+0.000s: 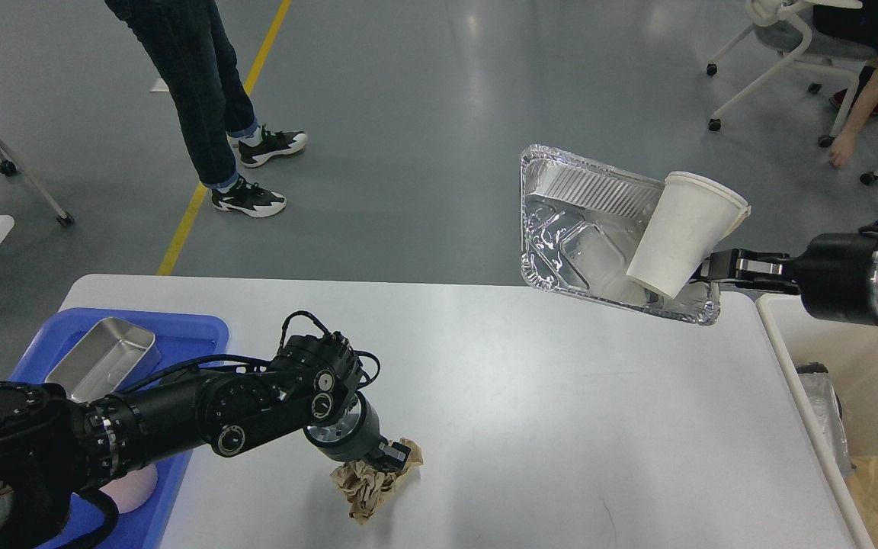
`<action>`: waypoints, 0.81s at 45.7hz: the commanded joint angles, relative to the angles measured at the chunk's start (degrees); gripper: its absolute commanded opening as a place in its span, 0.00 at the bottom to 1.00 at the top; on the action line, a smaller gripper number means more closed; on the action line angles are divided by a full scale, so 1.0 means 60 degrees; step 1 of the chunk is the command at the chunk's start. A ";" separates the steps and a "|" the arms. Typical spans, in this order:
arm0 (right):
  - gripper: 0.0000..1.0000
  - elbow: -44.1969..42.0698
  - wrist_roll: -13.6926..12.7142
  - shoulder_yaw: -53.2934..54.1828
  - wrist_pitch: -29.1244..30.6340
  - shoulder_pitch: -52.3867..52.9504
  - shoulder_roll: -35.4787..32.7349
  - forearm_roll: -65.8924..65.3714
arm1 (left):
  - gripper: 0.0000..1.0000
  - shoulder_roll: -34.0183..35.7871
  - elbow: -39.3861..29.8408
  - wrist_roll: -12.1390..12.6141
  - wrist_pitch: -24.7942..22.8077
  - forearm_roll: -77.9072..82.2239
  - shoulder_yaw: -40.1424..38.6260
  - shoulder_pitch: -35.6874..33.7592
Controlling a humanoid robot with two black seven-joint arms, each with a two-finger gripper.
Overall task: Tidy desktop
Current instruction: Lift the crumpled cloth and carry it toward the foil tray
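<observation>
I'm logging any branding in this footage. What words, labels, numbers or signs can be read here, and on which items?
None can be read.
White paper cup: plain, no print visible.
Foil tray: embossed ridges only, no lettering.
Crumpled brown paper under the left pincer: no text visible.
Metal tin in the blue tray: no marking visible.
Yellow floor line: a plain stripe, no characters.

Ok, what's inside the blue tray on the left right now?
The blue tray holds an empty rectangular metal pan at its far end and something pale and rounded near its front. The left arm covers the stretch between, so anything there is hidden.
</observation>
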 commanded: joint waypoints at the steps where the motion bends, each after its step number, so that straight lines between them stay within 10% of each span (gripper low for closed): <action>1: 0.00 -0.0014 0.0000 0.0002 0.0001 -0.0053 -0.0001 0.0007 | 0.00 0.0442 -0.0031 -0.0012 0.0114 -0.0061 -0.0536 -0.0048; 22: 0.00 0.0015 -0.0014 -0.0159 0.0323 -0.1048 0.0087 -0.0008 | 0.00 0.3635 -0.0896 -0.0114 -0.0018 -0.0968 -0.4518 -0.0122; 37: 0.00 0.0015 -0.0058 -0.0203 0.0586 -0.1840 0.0409 -0.0008 | 0.00 0.3857 -0.0749 -0.0027 0.0216 -0.1643 -0.7261 -0.0356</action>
